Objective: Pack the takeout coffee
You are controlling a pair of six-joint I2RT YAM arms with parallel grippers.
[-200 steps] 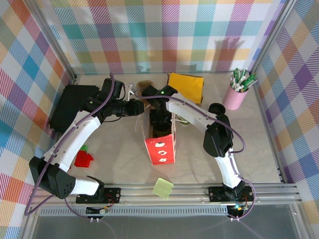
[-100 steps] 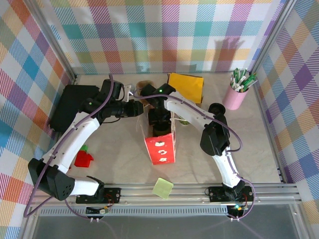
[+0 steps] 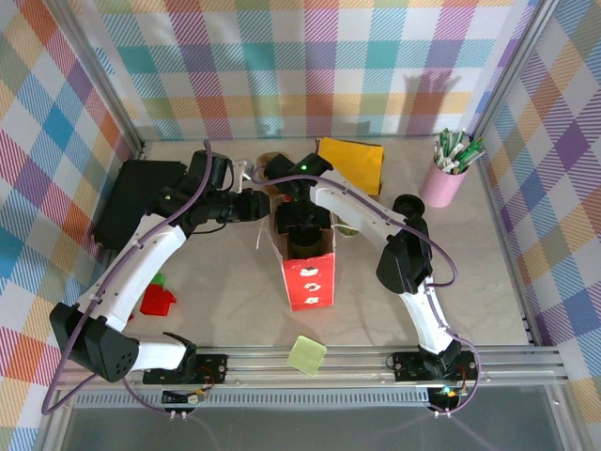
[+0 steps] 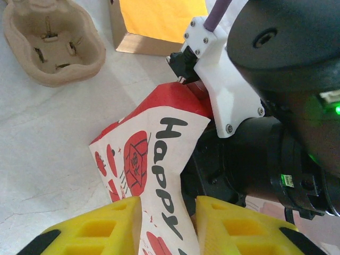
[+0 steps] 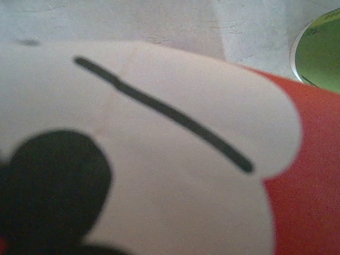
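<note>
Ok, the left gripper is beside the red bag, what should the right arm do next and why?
Probably raise the right gripper clear of the red bag and shift it away from the coffee cup, which seems to sit inside the bag already. The left gripper is part open beside the bag.

This is a robotics test cell in a lab, not a lived-in room. A pale stone-patterned tabletop (image 3: 488,282) is boxed in by walls of bright checked cloth (image 3: 310,56) stretched on bare aluminium posts (image 3: 99,80). Two white-and-black robot arms, the left arm (image 3: 141,263) and the right arm (image 3: 362,202), trail purple cables (image 3: 455,268) and stand bolted to a slotted aluminium rail (image 3: 357,362) along the near edge.
</note>
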